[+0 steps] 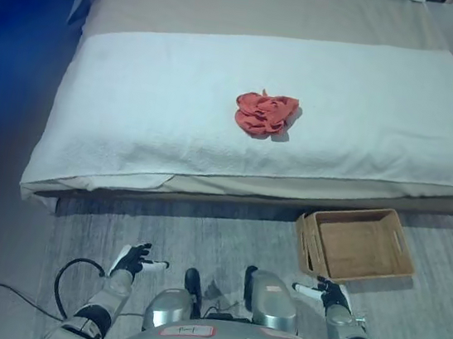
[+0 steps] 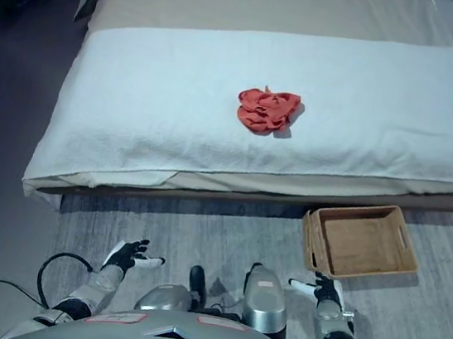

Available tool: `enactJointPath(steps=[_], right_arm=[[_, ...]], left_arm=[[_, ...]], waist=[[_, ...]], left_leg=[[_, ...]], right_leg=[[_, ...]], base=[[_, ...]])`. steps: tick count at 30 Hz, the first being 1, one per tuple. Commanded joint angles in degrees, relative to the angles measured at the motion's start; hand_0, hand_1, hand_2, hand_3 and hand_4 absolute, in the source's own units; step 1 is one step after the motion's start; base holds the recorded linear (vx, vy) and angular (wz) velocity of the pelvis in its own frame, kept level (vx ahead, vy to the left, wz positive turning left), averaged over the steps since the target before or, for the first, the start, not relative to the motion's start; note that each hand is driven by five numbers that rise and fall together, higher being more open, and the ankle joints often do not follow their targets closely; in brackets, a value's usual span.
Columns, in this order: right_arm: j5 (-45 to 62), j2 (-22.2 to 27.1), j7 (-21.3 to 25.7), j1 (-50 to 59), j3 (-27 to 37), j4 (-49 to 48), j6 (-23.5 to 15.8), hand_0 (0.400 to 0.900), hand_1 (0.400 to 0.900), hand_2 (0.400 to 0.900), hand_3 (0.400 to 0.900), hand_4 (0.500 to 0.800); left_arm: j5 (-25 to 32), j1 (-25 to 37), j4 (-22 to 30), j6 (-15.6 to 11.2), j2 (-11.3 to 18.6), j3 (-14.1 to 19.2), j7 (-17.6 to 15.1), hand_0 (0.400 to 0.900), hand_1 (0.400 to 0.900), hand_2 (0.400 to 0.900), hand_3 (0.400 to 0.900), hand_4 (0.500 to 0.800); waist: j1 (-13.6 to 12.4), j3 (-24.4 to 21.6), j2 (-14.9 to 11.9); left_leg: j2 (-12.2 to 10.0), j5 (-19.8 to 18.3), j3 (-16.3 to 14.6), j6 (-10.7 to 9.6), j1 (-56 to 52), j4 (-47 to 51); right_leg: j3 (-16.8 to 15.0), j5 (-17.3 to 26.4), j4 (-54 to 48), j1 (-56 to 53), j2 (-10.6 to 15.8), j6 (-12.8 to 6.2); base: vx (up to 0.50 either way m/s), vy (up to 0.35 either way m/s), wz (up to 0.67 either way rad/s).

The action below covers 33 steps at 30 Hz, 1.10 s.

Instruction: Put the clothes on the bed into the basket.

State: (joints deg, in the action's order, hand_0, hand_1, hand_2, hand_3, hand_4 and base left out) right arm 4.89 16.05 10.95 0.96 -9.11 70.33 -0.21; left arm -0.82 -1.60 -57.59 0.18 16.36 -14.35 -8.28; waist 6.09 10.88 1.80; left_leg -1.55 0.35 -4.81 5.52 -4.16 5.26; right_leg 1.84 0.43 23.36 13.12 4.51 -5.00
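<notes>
A crumpled red-orange cloth lies near the middle of the white blanket on the bed. An empty light wooden basket with cut-out handles stands on the floor by the bed's near edge, to the right. My left hand hovers low over the floor at lower left, fingers relaxed and holding nothing. At lower right my right hand is likewise open and empty, just in front of the basket's near side. Both hands are far from the cloth.
The bed fills the upper view, with a beige sheet beyond the white blanket and a pillow corner at the top left. Grey wood-look floor runs between me and the bed.
</notes>
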Motion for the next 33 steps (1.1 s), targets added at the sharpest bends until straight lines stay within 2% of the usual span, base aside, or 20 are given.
enactJointPath(steps=[1, 3, 5, 6, 8, 10, 12, 13, 15, 17, 19, 21, 22, 24, 25, 29, 30, 31, 33], right_arm=[[2.3, 2.4, 3.0, 1.9, 2.0, 0.0, -0.8, 0.9, 0.9, 0.9, 0.9, 0.8], [2.8, 2.7, 2.9, 1.8, 2.7, -0.2, -0.7, 0.9, 0.9, 0.9, 0.9, 0.8], [2.6, 2.3, 2.8, 1.4, 2.8, -0.3, -0.6, 0.9, 0.9, 0.9, 0.9, 0.8], [2.8, 2.6, 2.7, 1.1, 2.9, -0.3, -0.9, 0.9, 0.9, 0.9, 0.9, 0.8], [3.7, 3.2, 2.3, 0.0, 3.0, -0.7, -1.4, 0.9, 0.9, 0.9, 0.9, 0.8], [3.9, 3.6, 1.9, -0.4, 2.6, -1.4, -1.9, 0.9, 0.9, 0.9, 0.9, 0.8], [4.0, 4.0, 1.7, -0.2, 2.1, -1.7, -2.1, 0.9, 0.9, 0.9, 0.9, 0.8], [4.3, 4.5, 1.7, 0.1, 2.0, -2.4, -2.3, 0.9, 0.9, 0.9, 0.9, 0.8], [4.7, 5.0, 1.9, 0.7, 2.0, -2.9, -2.3, 0.9, 0.9, 0.9, 0.9, 0.8], [5.1, 5.2, 2.1, 1.2, 1.9, -3.2, -2.4, 0.9, 0.9, 0.9, 0.9, 0.8], [5.0, 5.0, 2.2, 1.5, 1.4, -3.4, -2.5, 0.9, 0.9, 0.9, 0.9, 0.8], [4.5, 4.8, 2.3, 1.8, 0.7, -3.0, -2.6, 0.9, 0.9, 0.9, 0.9, 0.8], [4.1, 4.6, 2.4, 1.8, 0.4, -3.0, -2.6, 0.9, 0.9, 0.9, 0.9, 0.8], [2.9, 4.6, 2.4, 1.7, 0.1, -2.7, -2.5, 0.9, 0.9, 0.9, 0.9, 0.8], [2.5, 4.7, 2.3, 1.6, 0.2, -2.4, -2.5, 0.9, 0.9, 0.9, 0.9, 0.8], [2.1, 5.1, 1.9, 1.1, 0.8, -2.0, -2.3, 0.9, 0.9, 0.9, 0.9, 0.8], [1.4, 5.0, 1.5, 1.3, 0.2, -2.2, -2.4, 0.9, 0.9, 0.9, 0.9, 0.8], [1.0, 5.1, 1.4, 1.5, -0.1, -2.8, -2.4, 0.9, 0.9, 0.9, 0.9, 0.8], [-0.7, 5.8, 0.8, 3.1, -2.2, -7.9, -3.0, 0.9, 0.9, 0.9, 0.9, 0.8]], left_arm=[[1.4, -0.8, 5.0, -0.6, 3.1, -0.4, -0.1, 0.9, 0.9, 0.9, 0.9, 0.8], [1.3, -0.9, 6.5, -0.6, 3.2, -0.5, 0.5, 0.9, 0.9, 0.9, 0.9, 0.8], [-0.2, 0.1, 2.9, -0.6, 1.7, -1.5, 0.3, 0.9, 0.9, 0.9, 0.9, 0.8], [-0.7, 0.3, 1.9, -0.8, 1.5, -2.1, 0.6, 0.9, 0.9, 0.9, 0.9, 0.8], [-0.9, 1.0, -0.1, -0.9, 1.1, -2.9, 0.8, 0.9, 0.9, 0.9, 0.9, 0.8], [-0.6, 1.4, -1.0, -0.9, 0.7, -3.1, 0.6, 0.9, 0.9, 0.9, 0.9, 0.8], [-0.7, 2.7, -0.9, -0.9, -0.1, -4.2, 0.7, 0.9, 0.9, 0.9, 0.9, 0.8], [-0.8, 3.6, -0.5, -1.0, -0.1, -4.9, 0.7, 0.9, 0.9, 0.9, 0.9, 0.8], [-0.5, 4.5, -0.5, -0.7, -0.3, -5.2, 0.3, 0.9, 0.9, 0.9, 0.9, 0.8], [-0.1, 4.5, -0.5, -0.9, -0.4, -5.6, 0.2, 0.9, 0.9, 0.9, 0.9, 0.8], [0.1, 3.5, -1.0, -0.8, -0.2, -5.2, 0.1, 0.9, 0.9, 0.9, 0.9, 0.8], [0.0, 2.8, -1.7, -0.8, -0.1, -4.9, -0.1, 0.9, 0.9, 0.9, 0.9, 0.8], [0.1, 2.3, -2.2, -0.8, 0.0, -4.4, -0.2, 0.9, 0.9, 0.9, 0.9, 0.8], [0.1, 1.7, -3.1, -0.6, 0.1, -3.4, -0.2, 0.9, 0.9, 0.9, 0.9, 0.8], [-0.1, 1.7, -3.7, -0.5, -0.1, -3.3, -0.3, 0.9, 0.9, 0.9, 0.9, 0.8], [-0.1, 1.2, -5.8, -0.4, -0.8, -2.1, -0.4, 0.9, 0.9, 0.9, 0.9, 0.8], [0.2, 1.1, -6.7, -0.5, -0.9, -1.5, -0.6, 0.9, 0.9, 0.9, 0.9, 0.8], [0.6, 1.2, -7.3, -0.4, -0.6, -1.0, -0.6, 0.9, 0.9, 0.9, 0.9, 0.8], [0.4, 1.1, -7.6, -0.6, 0.4, -1.2, -0.8, 0.9, 0.9, 0.9, 0.9, 0.8]], waist=[[1.0, 0.9, -0.2], [1.5, 0.7, -0.5], [2.5, 0.0, -0.6], [2.9, -0.4, -0.6], [4.4, -2.0, -0.1], [5.1, -2.6, 0.8], [5.1, -2.4, 0.9], [4.9, -1.8, 0.5], [3.8, -0.6, -0.1], [2.6, 0.3, -1.0], [1.0, 0.7, -2.3], [0.1, 0.8, -3.2], [0.0, 0.5, -3.7], [-0.2, -0.1, -2.2], [-0.1, -0.5, -1.8], [-0.3, -2.4, -0.5], [-1.4, -3.3, -0.4], [-1.8, -4.1, -0.5], [-3.0, -5.3, -1.8]], left_leg=[[5.1, -7.2, 2.9, -0.6, -4.4, -2.7], [5.3, -8.4, 3.3, -1.8, -7.6, -1.3], [4.8, -10.7, 4.1, -2.6, -11.4, -1.4], [4.6, -11.0, 4.8, -3.3, -12.7, -1.3], [3.8, -10.9, 7.1, -4.0, -14.2, -4.1], [2.6, -6.0, 7.1, -6.0, -12.5, -13.4], [2.2, 1.5, 6.4, -8.5, -5.3, -29.1], [2.2, 4.1, 6.2, -9.2, -1.0, -37.3], [2.3, 5.1, 5.2, -9.4, 4.4, -49.0], [0.8, 3.6, 3.2, -7.9, 8.4, -52.1], [1.1, 0.2, 2.2, -6.1, 15.4, -47.7], [-0.3, -0.5, 1.5, -5.5, 18.3, -40.3], [-2.1, 0.8, 0.5, -5.8, 18.7, -32.3], [-4.2, 8.1, 1.2, -7.9, 15.8, -5.1], [-4.5, 8.6, 1.2, -8.5, 15.6, -0.3], [-5.2, 8.3, 1.7, -9.7, 17.7, -0.3], [-4.4, 10.2, 4.8, -9.4, 16.4, -0.3], [-4.1, 11.5, 5.1, -9.7, 15.8, -0.3], [-1.1, 9.6, 3.8, -7.1, 11.3, -0.3]], right_leg=[[-0.6, 2.7, -11.6, 2.2, -2.0, -1.41], [0.2, 6.1, -22.2, 2.3, -2.7, -2.86], [0.4, 7.8, -27.1, 3.1, -4.1, -3.33], [-0.5, 7.6, -25.8, 2.5, -4.6, -2.96], [-4.4, 7.6, -22.9, 2.1, -6.8, -1.39], [-4.6, 6.9, -20.5, 0.6, -8.5, 0.09], [-3.9, 5.2, -20.8, -3.1, -8.7, 2.33], [-3.7, 4.2, -21.4, -5.3, -8.7, 3.53], [-3.4, 2.4, -22.1, -8.7, -8.9, 5.05], [-3.7, 1.1, -22.6, -11.6, -8.6, 5.92], [-4.5, 0.0, -22.5, -13.9, -7.9, 5.99], [-5.1, -1.6, -22.9, -16.2, -7.3, 5.78], [-5.3, -2.6, -22.6, -17.4, -6.8, 5.33], [-6.8, -5.8, -22.3, -21.2, -6.9, 4.59], [-7.3, -6.6, -22.4, -22.6, -6.8, 4.27], [-8.9, -8.9, -21.4, -25.9, -5.4, 3.25], [-10.0, -9.4, -20.7, -27.4, -4.4, 2.74], [-10.1, -9.4, -18.8, -27.3, -3.5, 2.33], [-10.7, -0.2, -4.8, -22.3, -0.6, -0.61]], base=[[0.35, -0.027, 0.37], [0.42, -0.058, 0.29], [0.51, -0.106, 0.48], [0.56, -0.154, 0.76], [0.59, -0.188, 0.61], [0.54, -0.209, 0.28], [0.41, -0.23, 0.3], [0.37, -0.266, 0.27], [0.36, -0.242, 0.05], [0.37, -0.204, -0.09], [0.37, -0.13, -0.22], [0.4, -0.045, -0.25], [0.5, 0.029, -0.23], [0.72, 0.185, -0.47], [0.53, 0.173, -0.41], [0.48, 0.196, -0.71], [0.64, 0.279, -1.01], [0.77, 0.379, -0.9], [0.56, 0.314, -0.41]])
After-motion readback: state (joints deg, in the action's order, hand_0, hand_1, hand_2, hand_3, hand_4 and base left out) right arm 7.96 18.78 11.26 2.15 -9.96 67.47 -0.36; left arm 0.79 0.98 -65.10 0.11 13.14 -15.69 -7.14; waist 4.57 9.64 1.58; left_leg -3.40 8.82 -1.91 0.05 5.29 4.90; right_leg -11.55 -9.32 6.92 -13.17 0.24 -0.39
